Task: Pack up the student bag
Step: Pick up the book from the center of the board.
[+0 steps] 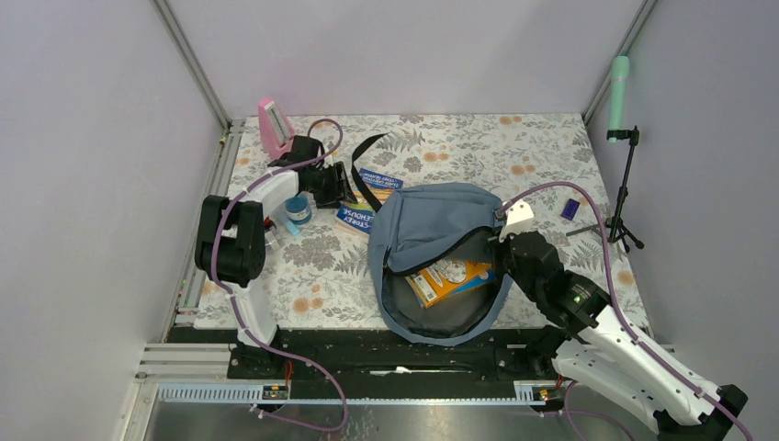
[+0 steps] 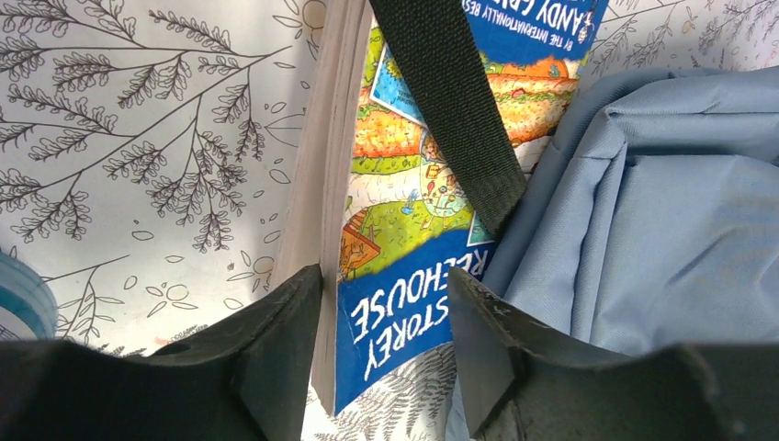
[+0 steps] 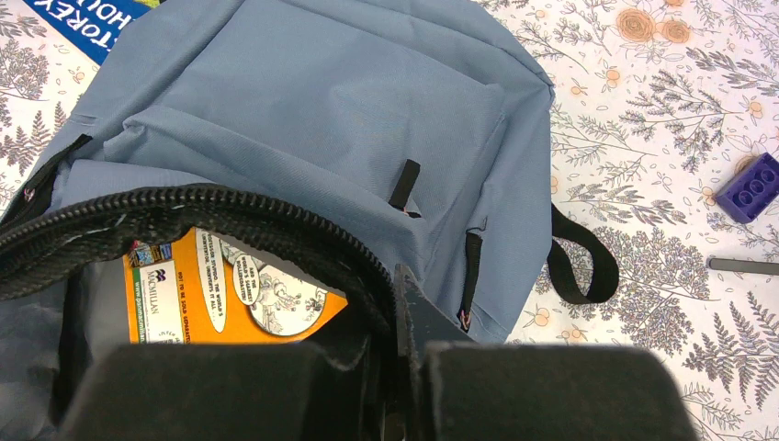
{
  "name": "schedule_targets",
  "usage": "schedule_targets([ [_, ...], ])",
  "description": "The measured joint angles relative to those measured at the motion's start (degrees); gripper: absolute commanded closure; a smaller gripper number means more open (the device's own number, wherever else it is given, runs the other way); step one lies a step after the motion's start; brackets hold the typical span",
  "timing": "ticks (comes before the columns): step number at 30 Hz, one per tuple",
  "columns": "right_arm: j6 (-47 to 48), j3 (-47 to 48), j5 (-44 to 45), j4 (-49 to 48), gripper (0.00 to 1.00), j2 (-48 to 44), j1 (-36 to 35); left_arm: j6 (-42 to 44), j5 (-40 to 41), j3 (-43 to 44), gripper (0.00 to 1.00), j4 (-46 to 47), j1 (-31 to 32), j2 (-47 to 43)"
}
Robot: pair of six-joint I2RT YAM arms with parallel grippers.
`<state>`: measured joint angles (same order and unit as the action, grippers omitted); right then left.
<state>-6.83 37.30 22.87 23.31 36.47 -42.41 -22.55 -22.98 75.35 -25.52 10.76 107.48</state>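
Fingers (image 2: 276, 344) of my left gripper (image 2: 384, 299) stand apart, one on each side of the blue book's (image 2: 400, 322) lower corner; whether they press it I cannot tell. My right gripper (image 3: 393, 317) has its fingers pinched together on the zippered rim of the student bag (image 1: 432, 216).

One bag, grey-blue, lies in the middle of the top view on the floral table (image 1: 514, 147), its mouth gaping toward the bottom edge. One orange book (image 1: 448, 279) lies inside, with "Macmillan" in small type.

The one blue book on the table lies at the bag's upper left, touching it, and reads "STOREY" and "ANDY". One black strap (image 2: 450, 110) crosses its cover.

Farther out are one purple brick (image 1: 570, 209) at right, one pink object (image 1: 274, 127) at upper left, and one green cylinder (image 1: 621, 84) on a black stand (image 1: 627, 175).
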Motion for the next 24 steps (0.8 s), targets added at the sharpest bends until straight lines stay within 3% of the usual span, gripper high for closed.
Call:
schedule_targets([
  [16, 0.00, 0.00, 0.04, 0.04, 1.00, 0.15, 0.00, -9.77, -6.58, -7.17, 0.60, 10.47, -1.79, 0.04],
  [24, 0.04, 0.02, 0.07, 0.11, 1.00, 0.79, 0.00, -15.15, -10.47, -10.05, 0.70, 17.07, -1.88, 0.04],
])
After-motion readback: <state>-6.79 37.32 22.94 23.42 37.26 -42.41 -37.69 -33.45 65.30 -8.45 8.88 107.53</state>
